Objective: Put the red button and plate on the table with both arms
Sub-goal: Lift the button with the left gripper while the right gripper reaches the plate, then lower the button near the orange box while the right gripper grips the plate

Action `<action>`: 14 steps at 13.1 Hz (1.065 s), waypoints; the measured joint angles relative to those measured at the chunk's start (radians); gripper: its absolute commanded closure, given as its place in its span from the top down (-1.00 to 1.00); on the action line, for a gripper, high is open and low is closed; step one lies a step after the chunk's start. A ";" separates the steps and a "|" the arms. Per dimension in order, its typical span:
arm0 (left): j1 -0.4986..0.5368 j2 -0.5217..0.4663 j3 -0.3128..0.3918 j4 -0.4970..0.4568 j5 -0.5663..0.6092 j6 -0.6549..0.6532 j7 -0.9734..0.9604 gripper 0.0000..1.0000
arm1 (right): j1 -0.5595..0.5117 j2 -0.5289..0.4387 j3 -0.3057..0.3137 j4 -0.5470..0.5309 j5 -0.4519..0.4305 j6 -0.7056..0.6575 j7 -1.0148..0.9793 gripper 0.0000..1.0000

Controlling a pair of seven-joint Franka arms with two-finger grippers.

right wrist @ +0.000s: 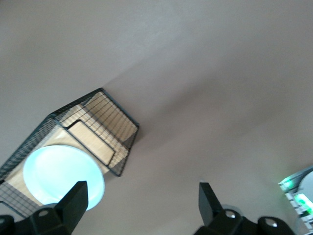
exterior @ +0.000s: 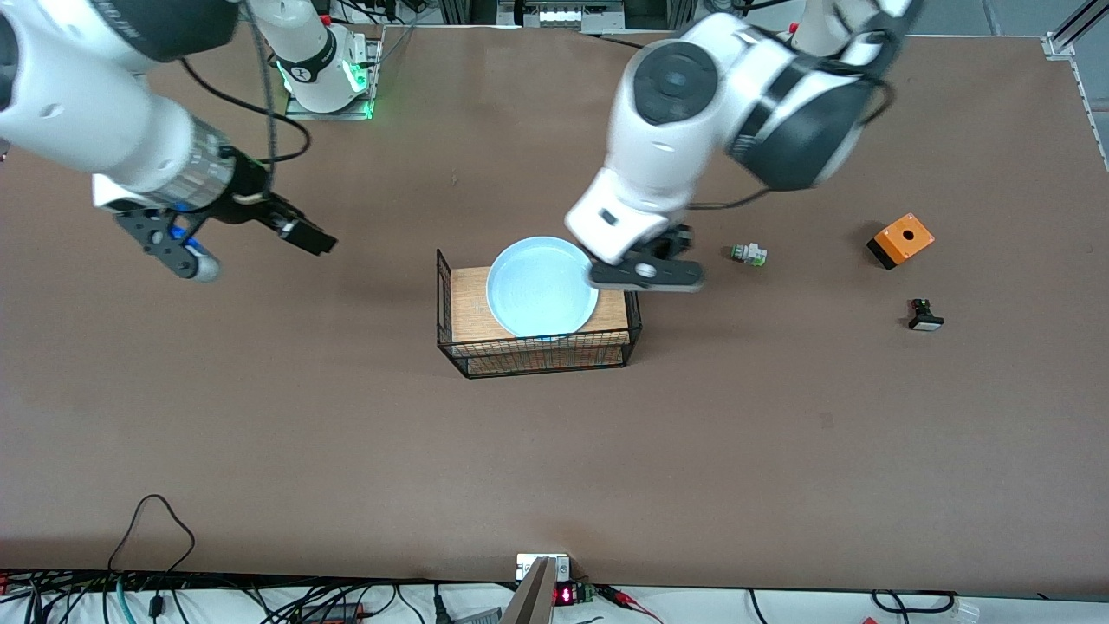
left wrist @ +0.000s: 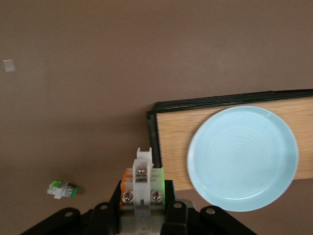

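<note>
The red button [left wrist: 143, 166] is held clamped between the closed fingers of the left gripper [exterior: 645, 273], over the left-arm edge of the wire basket [exterior: 537, 355]. In the left wrist view its long axis is seen running straight out from the gripper, with the whitish screw-terminal end pointing away. The red cap is not visible and is probably hidden between the fingers.

The plate [exterior: 541, 286] is found lying flat on the wooden board [exterior: 468, 303] inside the basket, just beside the held part. On the table [exterior: 554, 451], toward the left arm's end, a green-capped part [exterior: 748, 254], an orange box [exterior: 900, 240] and a black button [exterior: 925, 315] are noted, well apart from each other.

The right gripper [exterior: 251, 247] is held with its jaws spread wide and empty, over bare table toward the right arm's end.
</note>
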 measured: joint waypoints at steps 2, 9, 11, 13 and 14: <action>0.095 -0.017 0.005 0.000 0.001 -0.061 0.108 -1.00 | 0.058 0.024 0.001 0.000 0.000 0.049 0.034 1.00; 0.403 -0.033 0.000 0.000 -0.002 -0.186 0.379 -1.00 | 0.117 0.145 -0.001 0.000 0.000 0.173 0.052 1.00; 0.477 -0.042 0.000 0.000 -0.015 -0.204 0.469 -1.00 | 0.132 0.172 0.000 0.000 0.000 0.191 0.052 1.00; 0.523 -0.055 0.009 -0.004 -0.025 -0.209 0.561 -1.00 | 0.170 0.188 0.000 0.000 -0.001 0.234 0.052 1.00; 0.520 -0.070 0.029 -0.018 -0.027 -0.205 0.586 -1.00 | 0.194 0.192 0.000 0.000 -0.003 0.251 0.063 1.00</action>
